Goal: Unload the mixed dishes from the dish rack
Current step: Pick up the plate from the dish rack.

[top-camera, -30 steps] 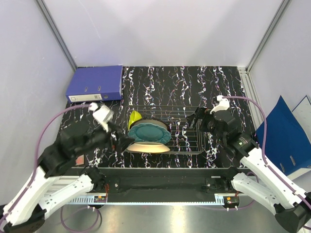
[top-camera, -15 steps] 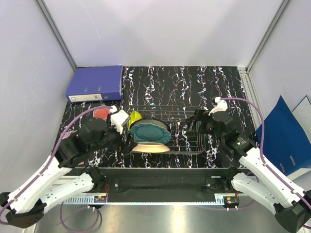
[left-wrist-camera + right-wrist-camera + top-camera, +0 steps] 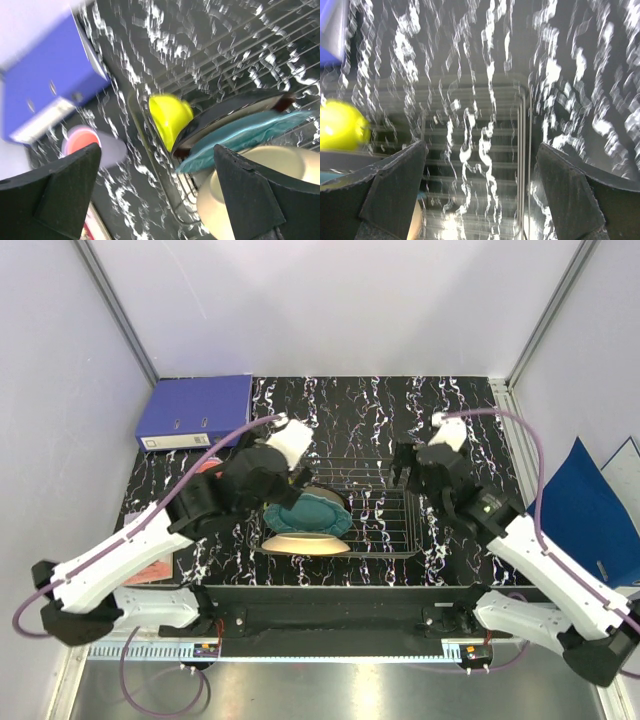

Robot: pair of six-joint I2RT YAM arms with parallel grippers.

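The dish rack stands mid-table. In its left end a teal scalloped plate leans over a cream bowl. My left wrist view shows them close: the yellow-green bowl, a dark-rimmed dish, the teal plate, the cream bowl. A lavender cup with salmon-pink inside lies on the mat left of the rack. My left gripper hangs open over the rack's left rim. My right gripper is open above the rack's bare right end.
A blue ring binder lies at the back left corner. Another blue folder leans against the right wall. A red and white booklet lies near the front left, under my left arm.
My left arm has swung from the rack's left side up and over its left end. My right gripper has shifted slightly toward the back. Both stayed open.
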